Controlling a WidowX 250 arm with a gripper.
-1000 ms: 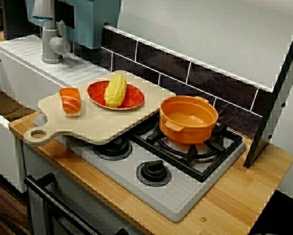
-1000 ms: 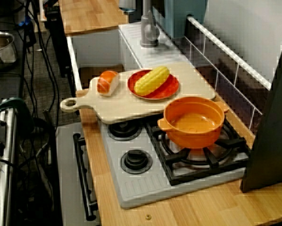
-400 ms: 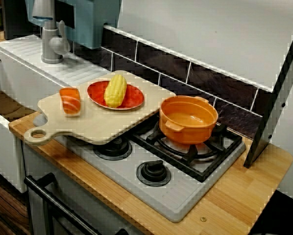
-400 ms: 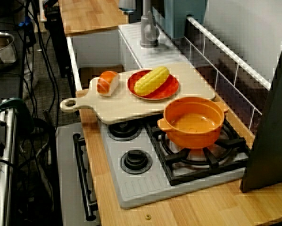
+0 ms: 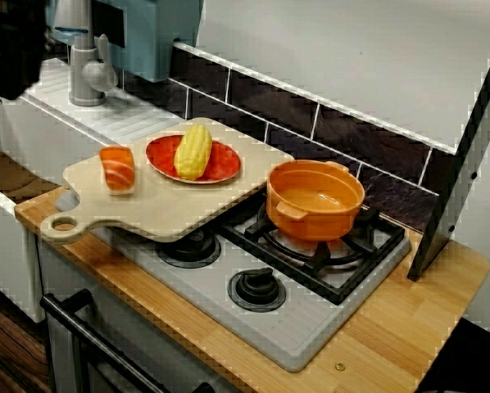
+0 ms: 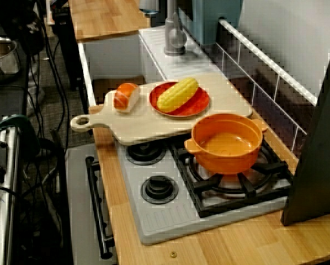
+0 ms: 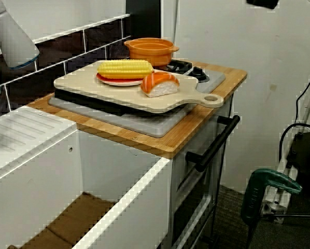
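1. Caught the gripper (image 5: 15, 49) only as a dark blur at the top left of the view from above, high over the sink side, past the left end of the worktop (image 5: 409, 327). Could not tell whether its jaws stood apart or together.
2. Found the salmon sushi (image 5: 117, 169) nearest to it, though well apart: down and to the right of the blur, on the left end of the cutting board (image 5: 163, 209), near the handle loop at the worktop's front left corner.
3. Noted the corn cob (image 5: 192, 151) just beyond the sushi, lying on the red plate (image 5: 224, 168), long axis pointing from the board's front toward the back wall.
4. Placed the orange pot (image 5: 315, 201) farthest off, empty, on the back right burner of the stove (image 5: 294, 319), just beside the board's right end.
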